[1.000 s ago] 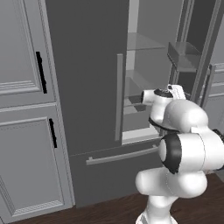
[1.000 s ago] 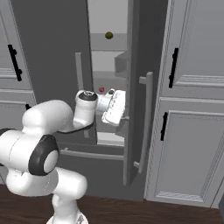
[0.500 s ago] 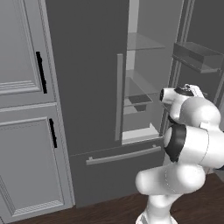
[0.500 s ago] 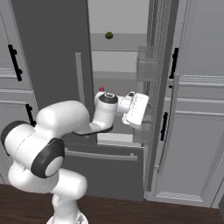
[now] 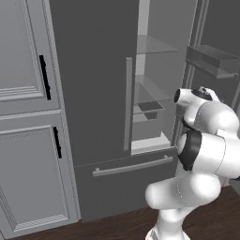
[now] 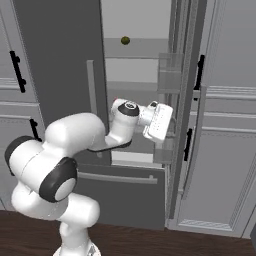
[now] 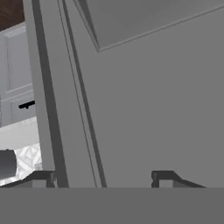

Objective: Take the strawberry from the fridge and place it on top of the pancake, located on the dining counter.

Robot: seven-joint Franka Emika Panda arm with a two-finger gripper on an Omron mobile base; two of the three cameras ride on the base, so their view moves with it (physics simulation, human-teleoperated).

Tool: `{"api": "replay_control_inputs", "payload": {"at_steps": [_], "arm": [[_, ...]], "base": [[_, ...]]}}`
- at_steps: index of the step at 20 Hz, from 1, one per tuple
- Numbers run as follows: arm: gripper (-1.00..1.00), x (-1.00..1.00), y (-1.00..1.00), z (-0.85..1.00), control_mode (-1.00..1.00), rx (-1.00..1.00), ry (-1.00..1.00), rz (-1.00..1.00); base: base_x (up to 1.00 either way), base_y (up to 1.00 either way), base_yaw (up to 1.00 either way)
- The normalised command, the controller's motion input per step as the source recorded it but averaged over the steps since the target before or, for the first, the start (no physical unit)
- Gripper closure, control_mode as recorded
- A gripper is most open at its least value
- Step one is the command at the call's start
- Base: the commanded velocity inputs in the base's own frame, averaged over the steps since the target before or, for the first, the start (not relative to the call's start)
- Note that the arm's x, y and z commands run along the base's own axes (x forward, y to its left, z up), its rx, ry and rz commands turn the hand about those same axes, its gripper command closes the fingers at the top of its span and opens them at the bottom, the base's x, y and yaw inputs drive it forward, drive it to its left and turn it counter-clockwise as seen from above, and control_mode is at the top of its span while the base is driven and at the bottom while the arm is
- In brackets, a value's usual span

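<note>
You'll find the strawberry [image 6: 115,100], a red speck on the fridge [image 6: 55,60] shelf at 10 o'clock from the gripper [image 7: 103,178], whose jaws stand spread; it's probably light, soft and easily bruised, so pinch gently across its widest part.

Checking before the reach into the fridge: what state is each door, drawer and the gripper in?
fridge: left door shut, right door open wide
bottom drawer: shut
gripper: open, holding nothing
cabinet doors: shut
green fruit: resting on an upper fridge shelf
</note>
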Motion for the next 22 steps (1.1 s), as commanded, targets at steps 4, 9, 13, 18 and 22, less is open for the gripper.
{"api": "replay_control_inputs", "payload": {"at_steps": [4,9,13,18,22], "arm": [[-1.0,-0.11,0.49,0.0,-1.0,0.0,0.0,0.04],[-1.0,-0.09,0.93,0.0,-1.0,0.0,0.0,0.03],[-1.0,-0.02,1.0,0.0,-1.0,0.03,0.0,0.03],[-1.0,0.0,1.0,0.0,-1.0,0.14,0.0,0.03],[-1.0,0.27,1.0,-0.3,-1.0,0.22,0.0,-0.08]], "base": [[0.0,0.0,0.0],[0.0,0.0,0.0],[0.0,0.0,0.0],[0.0,0.0,0.0],[0.0,0.0,0.0]]}}
